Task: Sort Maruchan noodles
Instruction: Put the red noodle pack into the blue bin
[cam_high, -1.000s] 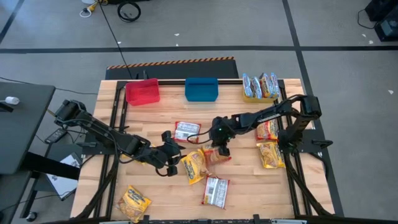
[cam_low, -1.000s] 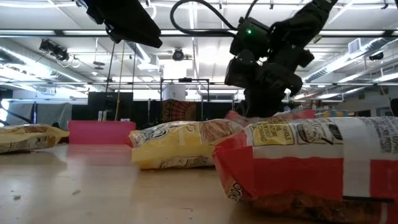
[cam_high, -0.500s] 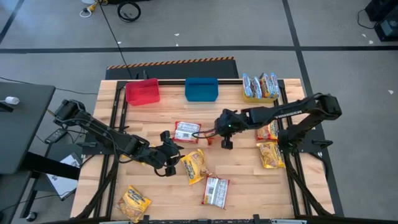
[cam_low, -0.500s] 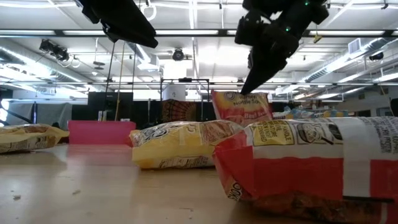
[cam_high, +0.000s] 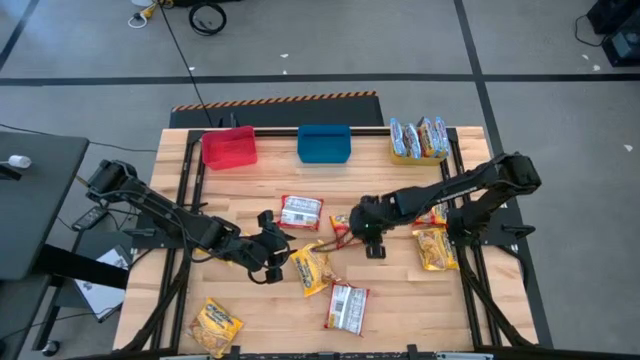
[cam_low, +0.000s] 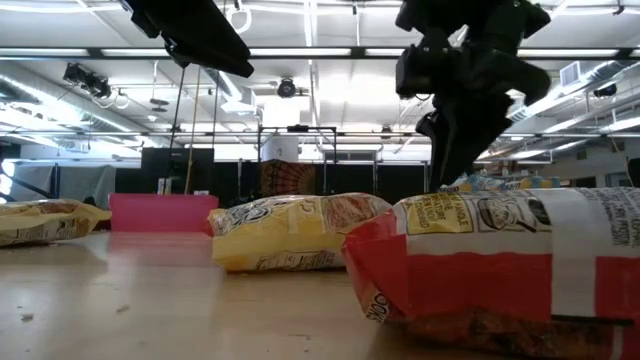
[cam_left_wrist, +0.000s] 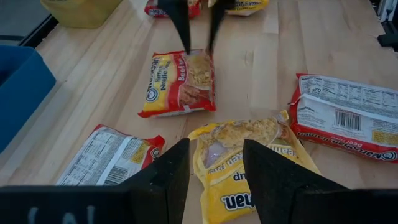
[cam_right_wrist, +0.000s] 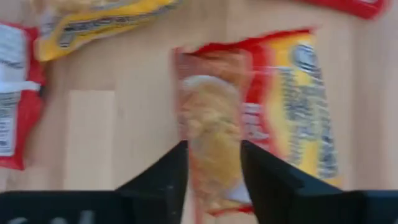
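**Red packet just let go at table centre**

Lifted clear of the table half a second ago, now lying flat again: red packet (cam_left_wrist: 180, 84), centre of the high view, just right of another red packet (cam_high: 301, 211). Right gripper (cam_right_wrist: 213, 163) directly above it, jaws parted to either side and gripping nothing. Judged a dropped or abandoned pick, not a delivery. Nowhere near the red bin (cam_high: 229, 147) at upper left of the high view, so probably to be picked up again.

Left gripper (cam_left_wrist: 214, 180) well above a yellow packet (cam_high: 310, 268) just below centre, jaws partly open, nothing between them. No change there over the last second.

Counted in the high view:
- Loose packets on the table: eight.
- Red or red-edged: four. Two near centre, one barcode side up (cam_high: 347, 307) at lower centre, one partly hidden under the right arm (cam_high: 432, 212) at right.
- Yellow: four. One under the left gripper, one partly hidden under the left arm, one at lower left (cam_high: 215, 325), one at right (cam_high: 435, 248).
- Blue-silver packets (cam_high: 418, 137): about four, standing packed in the yellow bin (cam_high: 404, 157) at upper right; exact number hard to tell.
- Bins: three, along the top edge of the table. Red at left, blue bin (cam_high: 324, 143) in the middle, yellow at right.

Nothing visible in the red or blue bin. By this count, only the blue-silver group sorted so far.
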